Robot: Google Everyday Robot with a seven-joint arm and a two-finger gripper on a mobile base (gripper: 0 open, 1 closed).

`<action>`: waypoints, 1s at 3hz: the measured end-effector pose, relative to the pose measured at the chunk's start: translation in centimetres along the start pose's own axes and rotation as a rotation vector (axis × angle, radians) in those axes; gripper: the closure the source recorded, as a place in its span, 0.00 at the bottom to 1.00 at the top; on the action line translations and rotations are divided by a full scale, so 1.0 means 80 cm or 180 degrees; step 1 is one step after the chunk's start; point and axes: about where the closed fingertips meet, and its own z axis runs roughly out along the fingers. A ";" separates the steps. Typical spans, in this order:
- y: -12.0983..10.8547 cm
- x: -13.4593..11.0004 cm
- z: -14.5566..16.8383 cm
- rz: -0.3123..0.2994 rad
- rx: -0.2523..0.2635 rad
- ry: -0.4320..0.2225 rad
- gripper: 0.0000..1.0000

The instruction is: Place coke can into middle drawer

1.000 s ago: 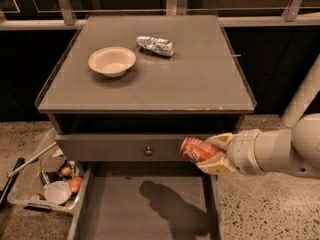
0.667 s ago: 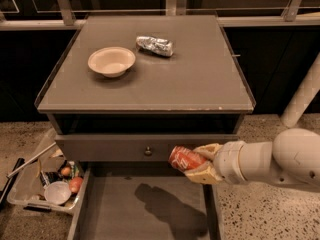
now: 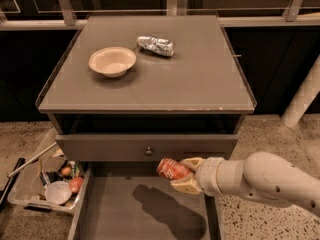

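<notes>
The red coke can (image 3: pixel 171 168) is held on its side in my gripper (image 3: pixel 184 175), whose pale fingers (image 3: pixel 186 185) close around it from the right. The can hangs above the open middle drawer (image 3: pixel 125 219), over the right part of its grey floor, and casts a shadow on it. My white arm (image 3: pixel 260 181) reaches in from the right. The can is just below the closed drawer front with the small round knob (image 3: pixel 148 151).
On the cabinet top (image 3: pixel 200 79) stand a beige bowl (image 3: pixel 112 61) and a silver-grey can (image 3: pixel 156 45) lying on its side. A clear bin of clutter (image 3: pixel 47 184) sits on the floor left of the drawer. A white pole (image 3: pixel 302 96) stands at right.
My gripper with the coke can has moved left and lower, from in front of the knobbed drawer front down over the open drawer.
</notes>
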 end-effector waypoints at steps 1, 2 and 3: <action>-0.002 0.030 0.045 0.0021 0.0030 0.0005 1.00; -0.006 0.067 0.086 0.0034 0.0043 0.0092 1.00; -0.012 0.120 0.143 0.0042 0.0023 0.0150 1.00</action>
